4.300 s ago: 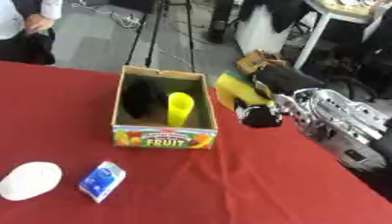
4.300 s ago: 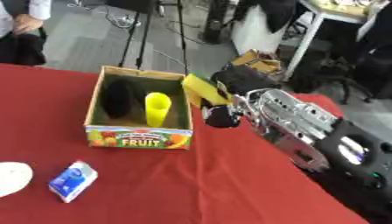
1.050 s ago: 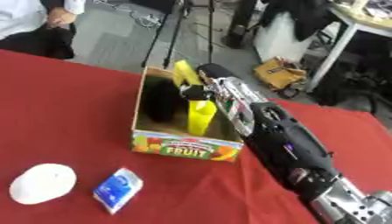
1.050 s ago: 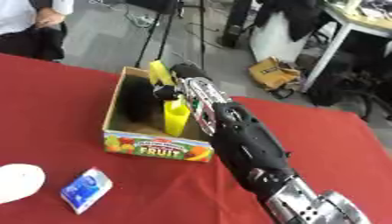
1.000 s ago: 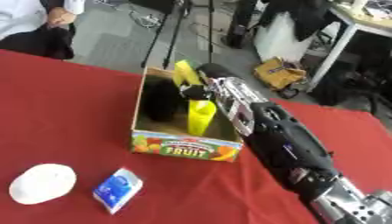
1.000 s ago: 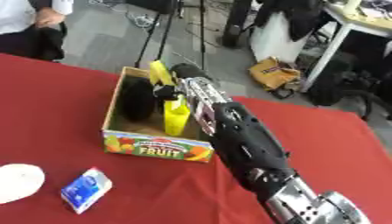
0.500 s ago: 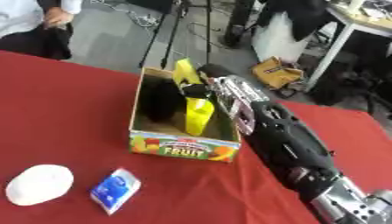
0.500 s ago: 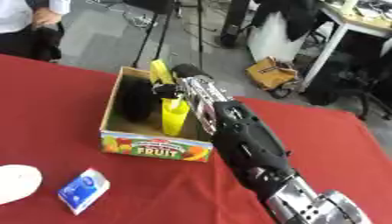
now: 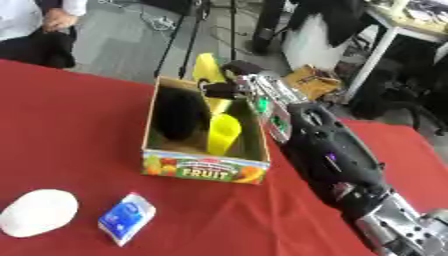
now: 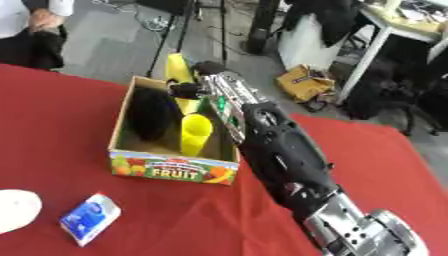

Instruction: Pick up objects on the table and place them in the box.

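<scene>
Right hand (image 9: 229, 86) fingers curled on yellow flat object (image 9: 206, 70) over fruit box (image 9: 206, 167); red-clothed desk (image 9: 79, 115), grey floor (image 9: 131, 47) beyond.

Bulky black right arm (image 9: 328, 150) (silver wrist end).

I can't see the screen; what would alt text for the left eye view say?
The robot's right hand holds a flat yellow object over the far end of an open cardboard fruit box on a red table. Inside the box stand a yellow cup and a black object. A white round object and a small blue packet lie in front.
</scene>
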You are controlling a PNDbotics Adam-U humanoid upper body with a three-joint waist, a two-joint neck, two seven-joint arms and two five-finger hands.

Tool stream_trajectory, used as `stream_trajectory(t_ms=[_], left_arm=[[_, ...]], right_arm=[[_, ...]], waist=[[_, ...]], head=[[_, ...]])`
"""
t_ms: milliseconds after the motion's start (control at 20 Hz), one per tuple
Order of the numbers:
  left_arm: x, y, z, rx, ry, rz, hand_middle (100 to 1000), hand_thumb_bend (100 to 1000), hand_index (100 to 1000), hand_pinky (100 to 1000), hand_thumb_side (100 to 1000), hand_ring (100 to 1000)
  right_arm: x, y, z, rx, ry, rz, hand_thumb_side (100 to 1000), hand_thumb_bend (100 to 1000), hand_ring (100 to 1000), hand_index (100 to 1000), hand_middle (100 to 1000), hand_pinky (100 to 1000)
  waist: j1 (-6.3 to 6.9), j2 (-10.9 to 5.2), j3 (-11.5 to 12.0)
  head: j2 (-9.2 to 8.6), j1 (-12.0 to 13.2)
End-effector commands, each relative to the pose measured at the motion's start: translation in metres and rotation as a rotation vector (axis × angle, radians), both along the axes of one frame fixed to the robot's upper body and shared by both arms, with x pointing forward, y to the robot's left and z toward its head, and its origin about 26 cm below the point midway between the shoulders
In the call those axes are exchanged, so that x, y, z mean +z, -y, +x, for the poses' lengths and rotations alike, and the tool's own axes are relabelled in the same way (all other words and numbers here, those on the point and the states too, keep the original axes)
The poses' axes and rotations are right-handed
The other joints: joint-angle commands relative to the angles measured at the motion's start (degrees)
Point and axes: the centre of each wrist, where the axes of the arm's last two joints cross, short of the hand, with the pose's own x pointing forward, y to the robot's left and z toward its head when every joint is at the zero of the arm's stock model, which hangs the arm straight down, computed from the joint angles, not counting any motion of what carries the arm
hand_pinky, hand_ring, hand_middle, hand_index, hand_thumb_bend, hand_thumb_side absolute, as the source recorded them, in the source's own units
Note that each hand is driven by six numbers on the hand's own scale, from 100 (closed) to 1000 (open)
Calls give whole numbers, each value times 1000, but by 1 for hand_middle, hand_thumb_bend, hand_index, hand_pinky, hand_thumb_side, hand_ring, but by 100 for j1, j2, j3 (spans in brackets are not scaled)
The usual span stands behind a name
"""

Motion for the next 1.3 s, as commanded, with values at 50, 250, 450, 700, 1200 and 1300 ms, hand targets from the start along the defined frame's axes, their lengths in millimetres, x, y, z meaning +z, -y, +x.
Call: stream_trajectory(t_ms=[50, 250, 450, 700, 1200, 1300], left_arm=[[8, -3, -4, 3, 23, 22, 920, 100, 911, 1000, 1000, 1000], [8, -3, -4, 5, 21, 20, 919, 100, 911, 1000, 1000, 1000], [9, -3, -4, 4, 20, 18, 919, 100, 911, 1000, 1000, 1000], [9, -4, -4, 5, 22, 17, 919, 100, 910, 1000, 1000, 1000], [9, -5, -4, 10, 17, 16, 920, 100, 912, 1000, 1000, 1000], [8, -6, -4, 15, 12, 15, 919, 100, 911, 1000, 1000, 1000]], right_arm=[[21, -1, -6, 8, 17, -19, 1000, 337, 972, 950, 917, 938], [24, -2, -7, 22, -42, -32, 1000, 314, 994, 988, 971, 959], [28, -3, -9, 28, -60, -26, 1000, 304, 1000, 1000, 1000, 982], [27, -4, -9, 9, -99, -28, 1000, 324, 1000, 1000, 1000, 991], [36, -7, -14, -1, -72, -37, 1000, 322, 1000, 1000, 1000, 977], [41, -7, -16, -2, -55, -31, 1000, 312, 1000, 1000, 1000, 973]], waist=[[66, -184, -23], [67, -200, -45], [56, -210, -58], [49, -224, -47], [56, -264, -97], [69, -296, -134]], head=[[40, 14], [52, 27], [51, 35], [27, 38], [26, 83], [45, 117]])
